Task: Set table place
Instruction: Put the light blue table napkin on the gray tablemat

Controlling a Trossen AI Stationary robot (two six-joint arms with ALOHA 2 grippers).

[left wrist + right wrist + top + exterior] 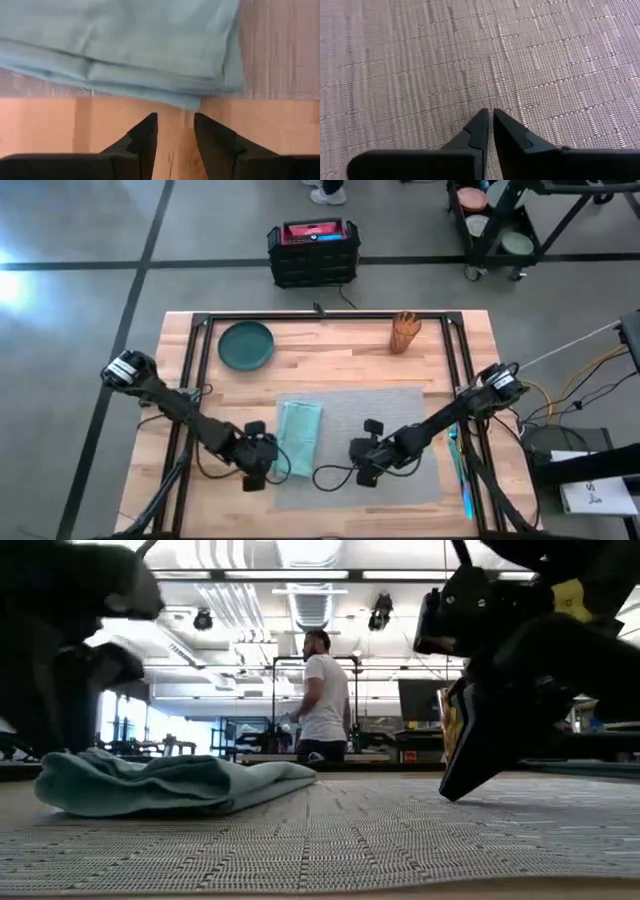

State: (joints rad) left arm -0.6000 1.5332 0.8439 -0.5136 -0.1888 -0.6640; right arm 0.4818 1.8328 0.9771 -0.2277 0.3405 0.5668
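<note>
The grey woven placemat (pixel 375 442) lies flat in the middle of the wooden table (pixel 340 365). A folded teal napkin (pixel 298 435) rests on the mat's left part, one edge (pixel 190 102) hanging over onto bare wood. My left gripper (pixel 175 120) is open, low over the wood just short of that edge (pixel 268 468). My right gripper (pixel 490 114) is shut, its fingertips slanting down over the mat's middle (pixel 362 475). In the low view its dark fingers (pixel 470 765) come down to the mat's surface. My right gripper's shut fingertips (pixel 452 790) reach down to the placemat (pixel 485 75) from above at a slant. I cannot tell whether they touch the weave or stop just over it. The mat lies flat beneath them.
A dark green plate (pixel 246 345) sits at the table's far left. An amber see-through cup stands at the far right. Blue cutlery lies along the right rail. A person (pixel 322 695) stands in the room beyond the table.
</note>
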